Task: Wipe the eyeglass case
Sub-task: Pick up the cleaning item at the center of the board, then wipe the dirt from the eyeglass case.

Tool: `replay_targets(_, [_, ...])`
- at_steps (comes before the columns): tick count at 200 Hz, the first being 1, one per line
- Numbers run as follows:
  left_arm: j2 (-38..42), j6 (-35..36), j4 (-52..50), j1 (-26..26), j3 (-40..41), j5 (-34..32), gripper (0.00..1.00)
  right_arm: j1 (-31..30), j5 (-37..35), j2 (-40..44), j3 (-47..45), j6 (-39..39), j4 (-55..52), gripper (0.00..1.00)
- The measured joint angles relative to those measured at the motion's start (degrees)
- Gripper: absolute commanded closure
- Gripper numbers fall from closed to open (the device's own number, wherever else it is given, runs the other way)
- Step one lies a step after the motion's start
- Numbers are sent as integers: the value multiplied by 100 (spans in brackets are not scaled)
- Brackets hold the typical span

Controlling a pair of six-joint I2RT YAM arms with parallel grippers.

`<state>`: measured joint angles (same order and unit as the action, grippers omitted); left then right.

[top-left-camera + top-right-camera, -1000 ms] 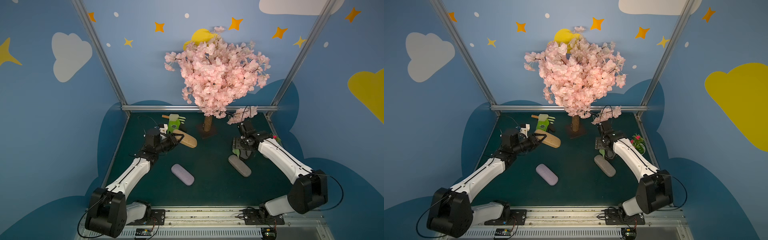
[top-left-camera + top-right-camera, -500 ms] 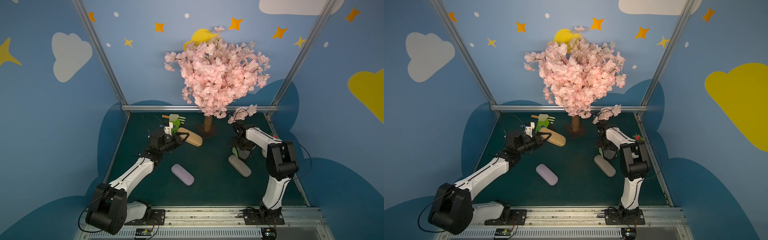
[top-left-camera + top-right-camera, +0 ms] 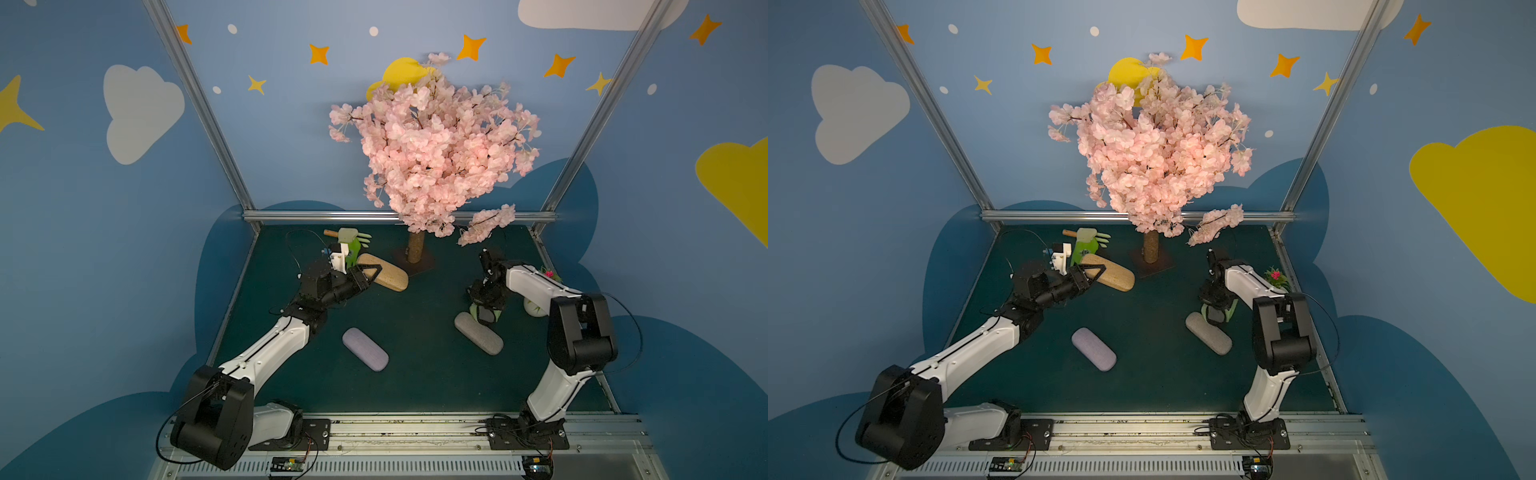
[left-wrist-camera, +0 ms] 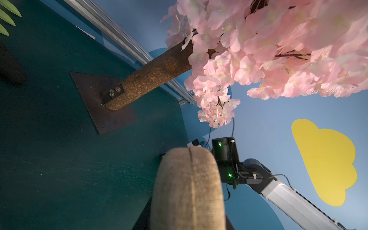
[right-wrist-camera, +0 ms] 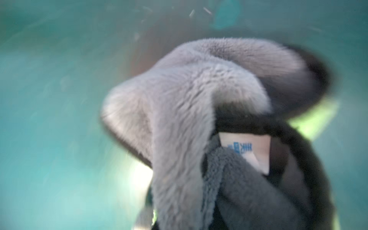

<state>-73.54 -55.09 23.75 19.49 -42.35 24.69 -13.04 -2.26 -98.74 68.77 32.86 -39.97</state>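
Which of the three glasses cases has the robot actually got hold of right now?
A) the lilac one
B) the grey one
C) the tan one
C: the left gripper is clamped on the tan case, while the lilac case and the grey case lie ungripped on the table.

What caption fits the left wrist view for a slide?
A gripped tan eyeglass case, blossom tree and right arm beyond.
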Motion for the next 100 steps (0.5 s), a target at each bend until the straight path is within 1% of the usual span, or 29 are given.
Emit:
replay_targets(19, [0,-20,122,109,83,-142,97,-20,7,896,-160,-101,37,99])
replay_targets(37, [0,-72,280,238,208,-330,97,-81,179,1685,-245,-201,127,100])
replay_targets(51, [0,-109,376,337,319,-503,97,-299,319,2155,-343,-201,203,100])
replay_targets(70, [0,-188,461,450,444,-708,97,-1047,420,2483,-402,-155,203,100])
replay_targets(100, [-96,-323,608,605,485,-885,97,-2413,466,2514,-267,-70,243,100])
